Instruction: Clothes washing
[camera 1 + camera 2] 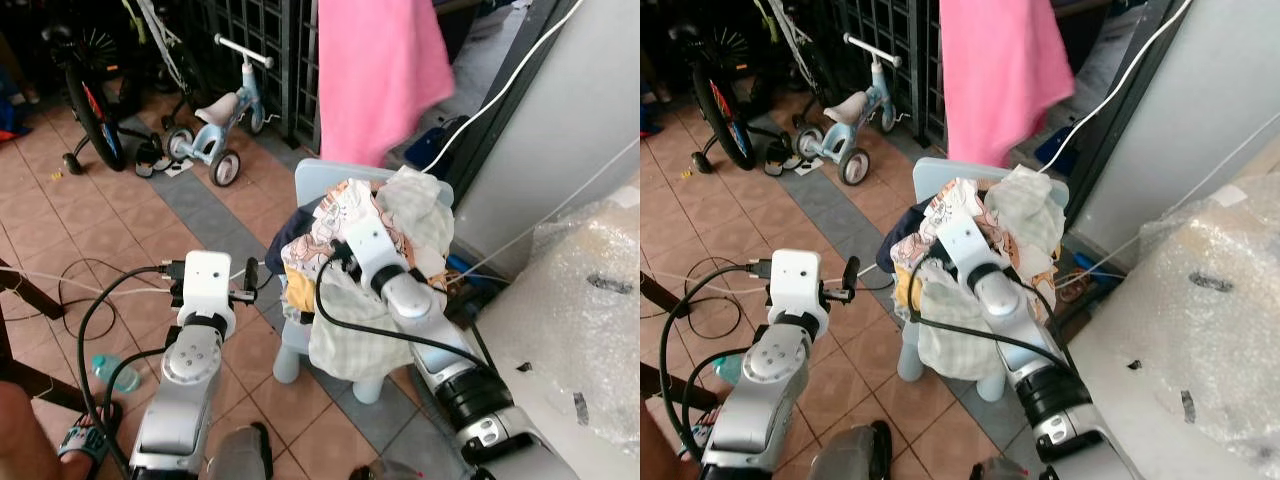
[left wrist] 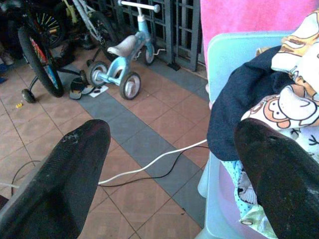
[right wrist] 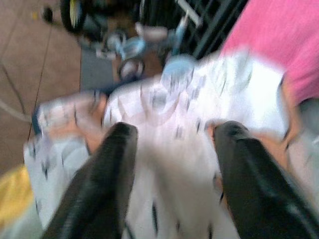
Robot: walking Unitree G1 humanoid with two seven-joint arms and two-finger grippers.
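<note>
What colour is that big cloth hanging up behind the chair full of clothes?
Plain pink. The hanging cloth shows best in the left eye view, above the light blue chair.

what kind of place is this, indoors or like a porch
Probably a home's covered porch or utility area: tiled floor, a child's balance bike parked by a dark metal grille, and a pink towel hanging above a laundry-piled chair.
</note>
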